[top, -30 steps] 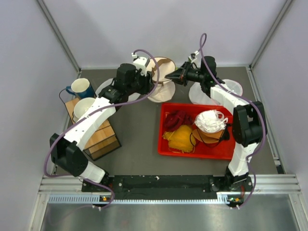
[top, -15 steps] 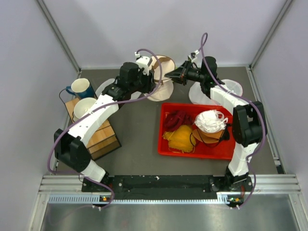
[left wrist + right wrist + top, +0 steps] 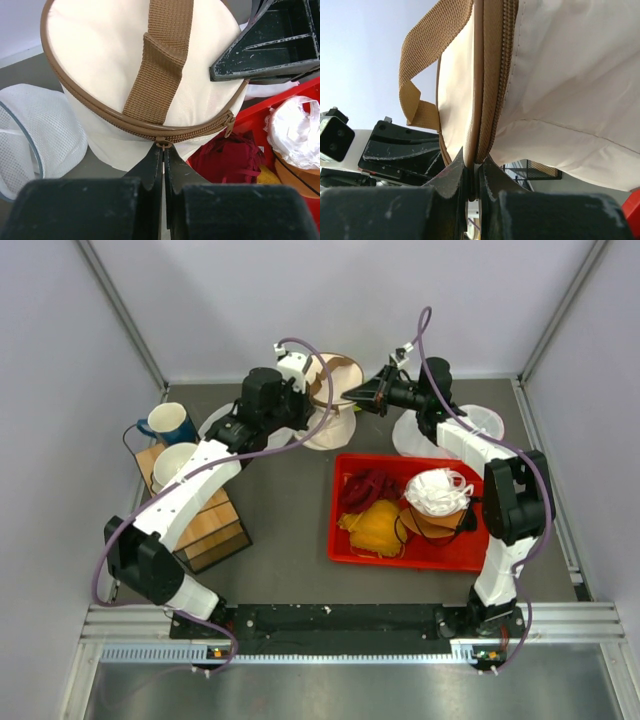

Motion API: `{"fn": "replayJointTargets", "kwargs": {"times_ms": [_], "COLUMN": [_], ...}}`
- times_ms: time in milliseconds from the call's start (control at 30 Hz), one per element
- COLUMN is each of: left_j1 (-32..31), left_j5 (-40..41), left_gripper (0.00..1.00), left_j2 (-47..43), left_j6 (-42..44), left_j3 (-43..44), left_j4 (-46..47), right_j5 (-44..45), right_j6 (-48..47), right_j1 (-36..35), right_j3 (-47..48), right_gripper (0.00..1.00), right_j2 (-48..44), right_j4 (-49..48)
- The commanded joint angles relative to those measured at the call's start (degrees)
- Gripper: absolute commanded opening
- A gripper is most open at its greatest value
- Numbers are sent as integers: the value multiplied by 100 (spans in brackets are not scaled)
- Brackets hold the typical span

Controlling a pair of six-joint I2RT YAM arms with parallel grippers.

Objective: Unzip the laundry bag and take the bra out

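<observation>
We are looking at the bag, a cream cylinder with its round, brown-rimmed end uppermost and a strap crossing that end. Both arms are meeting at the bag. The left gripper is pressing its fingers together on the pull, which is sitting on the edge of the bag nearest that gripper. From there the zip is curving away to both sides around the rim, and a second pull is hanging further along it, toward the right gripper's side. The right gripper is clamping the bag's brown rim from the opposite side, its fingers pinching the edging. We are judging that the pull must travel along this curve, not straight out from the bag, while the right gripper is bracing the rim. The bra is not showing anywhere; we are guessing it is inside the closed bag.
</observation>
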State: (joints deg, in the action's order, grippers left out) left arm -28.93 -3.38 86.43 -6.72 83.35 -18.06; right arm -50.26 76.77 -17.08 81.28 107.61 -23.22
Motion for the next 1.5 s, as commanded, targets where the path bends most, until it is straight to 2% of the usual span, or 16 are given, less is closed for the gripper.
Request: {"fn": "replayJointTargets", "kwargs": {"times_ms": [0,200,333,467,567,700,767,800,867,900,967,1000,1200,1300,1467], "left_j1": [36,142,352,625,634,520,441,415,388,379,353,344,327,326,318], "left_j5": [285,557,531,364,-82,-514,-516,-445,-296,-269,-251,-260,-181,-225,-251], "left_gripper": [0,0,0,0,0,0,0,0,0,0,0,0,0,0,0], "left_j2": [-346,-548,-593,-470,-285,-136,-66,39,171,311,418,514,410,339,278], "left_j6": [162,128,127,-4,4,-197,-286,-373,-566,-802,-1032,-1068,-1367,-1420,-1463], "left_j3": [23,-415,-495,-443,-434,-609,-671,-680,-593,-566,-600,-627,-873,-926,-961], "left_j4": [172,215,224,268,295,347,426,418,374,330,321,321,251,268,268], "right_j5": [-203,-396,-721,-1064,-1354,-873,-451,-67,436,943,1368,1639,1740,1608,1484], "right_j6": [-109,-592,-1601,-3094,-3667,-3863,-3592,-3521,-3389,-3327,-3065,-2959,-1852,-1157,-621], "right_j1": [12,21,38,108,231,319,328,311,302,302,302,302,276,188,-260], "right_j3": [-15,107,572,1512,2172,3294,3605,3649,3467,3004,2431,1784,-547,-1156,-1106], "right_gripper": [0,0,0,0,0,0,0,14,37,53,53,53,59,60,60], "right_j2": [-197,-91,31,591,1084,1830,2061,2079,1879,1729,1194,957,-310,-574,-575], "right_j4": [-429,-25,1037,2809,3288,4244,4309,4283,4213,4081,3704,3528,1789,1007,661]}}
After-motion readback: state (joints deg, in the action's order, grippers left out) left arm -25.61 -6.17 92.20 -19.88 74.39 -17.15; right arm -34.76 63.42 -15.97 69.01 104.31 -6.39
